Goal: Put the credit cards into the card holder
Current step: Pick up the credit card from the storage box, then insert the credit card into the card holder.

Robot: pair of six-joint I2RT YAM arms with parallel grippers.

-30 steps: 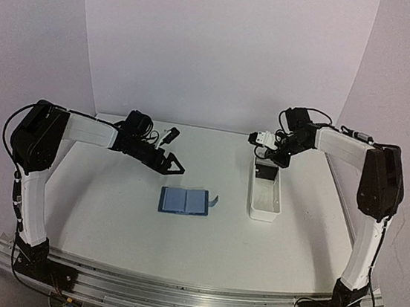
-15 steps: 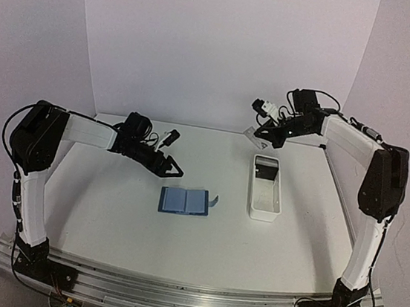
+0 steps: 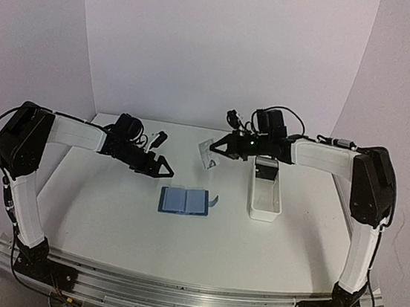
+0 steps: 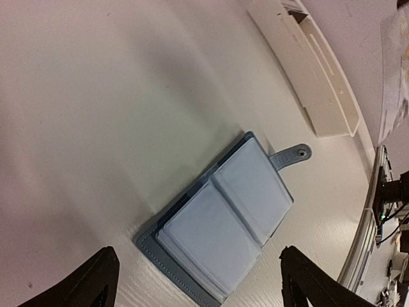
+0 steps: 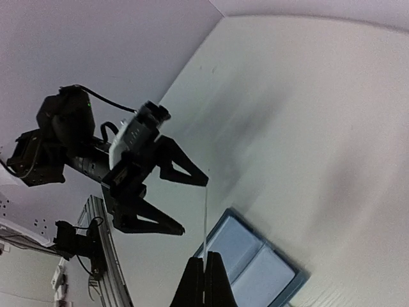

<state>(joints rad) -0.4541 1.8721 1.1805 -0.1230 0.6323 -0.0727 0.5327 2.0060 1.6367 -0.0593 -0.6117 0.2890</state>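
The dark-blue card holder (image 3: 184,200) lies open on the table, pale blue slots up, snap tab to the right; it also shows in the left wrist view (image 4: 220,220) and the right wrist view (image 5: 252,265). My right gripper (image 3: 217,150) is shut on a pale grey-white credit card (image 3: 206,154), held in the air behind the holder; in the right wrist view the card (image 5: 206,220) is edge-on above the gripper (image 5: 206,263). My left gripper (image 3: 167,170) is open and empty, just left of and behind the holder. A dark card (image 3: 265,171) lies in the tray.
A long white tray (image 3: 265,197) stands right of the holder, also in the left wrist view (image 4: 313,70). White walls close the back and sides.
My right arm has lifted the pale card out of the tray and swung left, to behind the holder. My left gripper has shifted slightly left.
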